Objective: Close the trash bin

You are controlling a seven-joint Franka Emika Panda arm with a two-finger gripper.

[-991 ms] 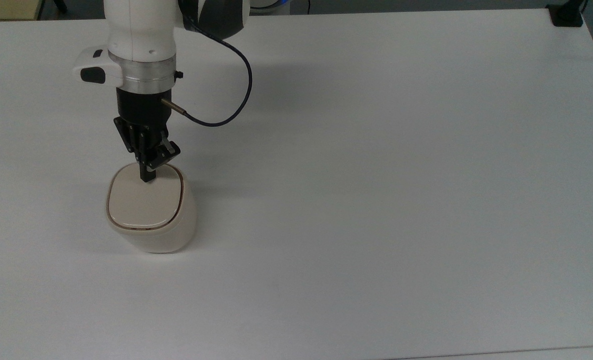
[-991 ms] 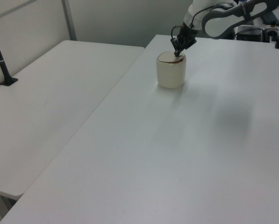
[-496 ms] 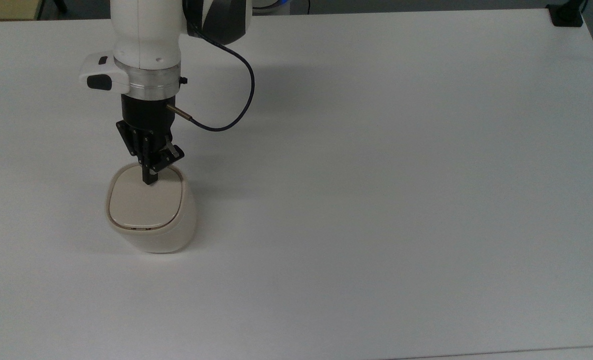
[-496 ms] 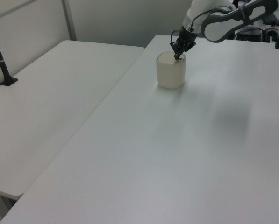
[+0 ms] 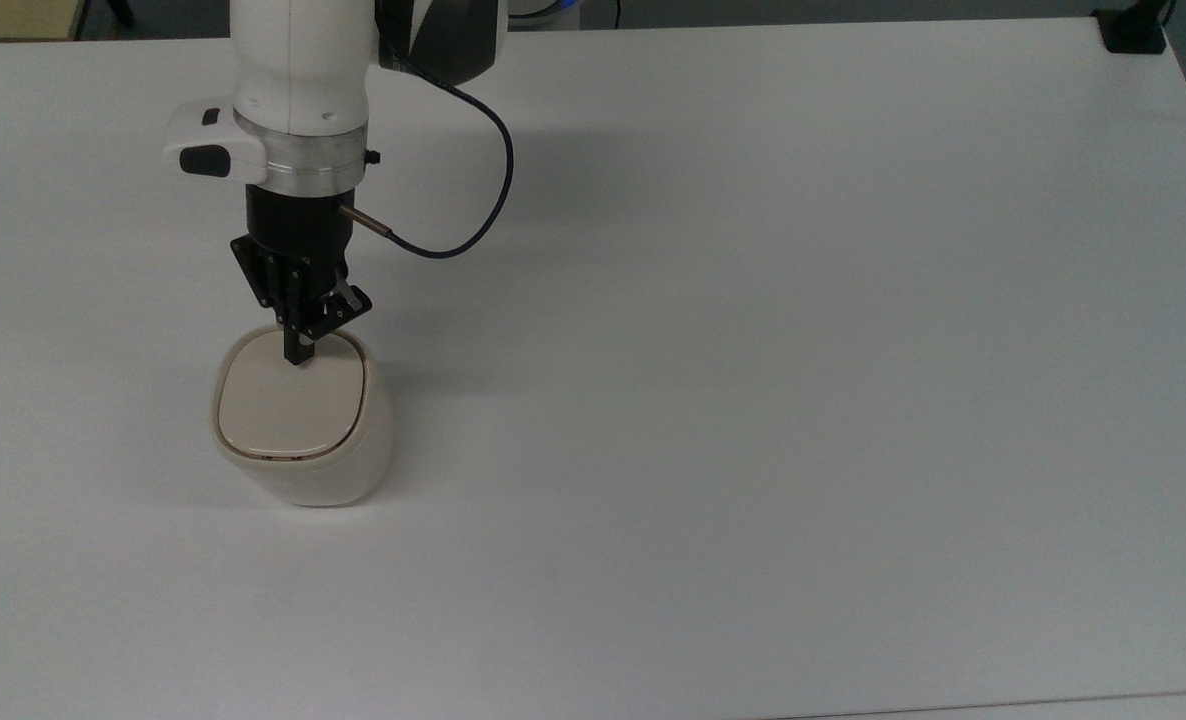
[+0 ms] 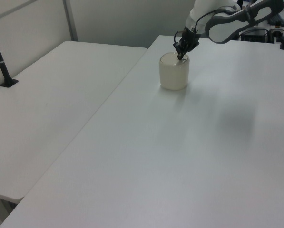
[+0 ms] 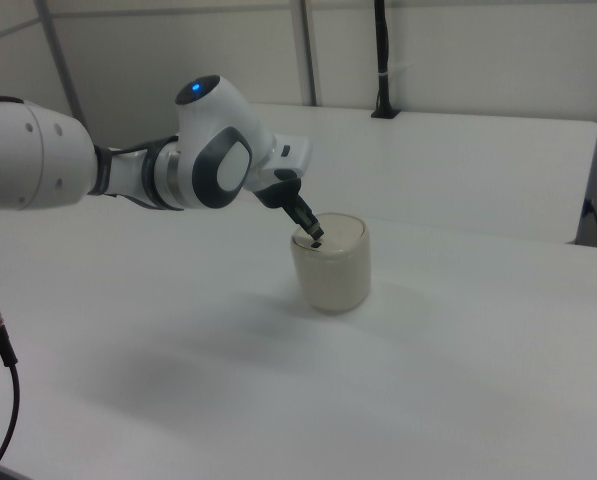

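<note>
My gripper (image 5: 299,355) fingers pressed together, tip touching the trash bin (image 5: 298,425) lid's rear edge, lid flat, no readable labels, white table (image 5: 753,400) beneath

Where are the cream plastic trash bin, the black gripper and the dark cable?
cream plastic trash bin (image 5: 288,410), top view, middle of flat lid
black gripper (image 5: 299,355), top view, tips of its fingers
dark cable (image 5: 498,190), top view, loop's outer bend
</note>
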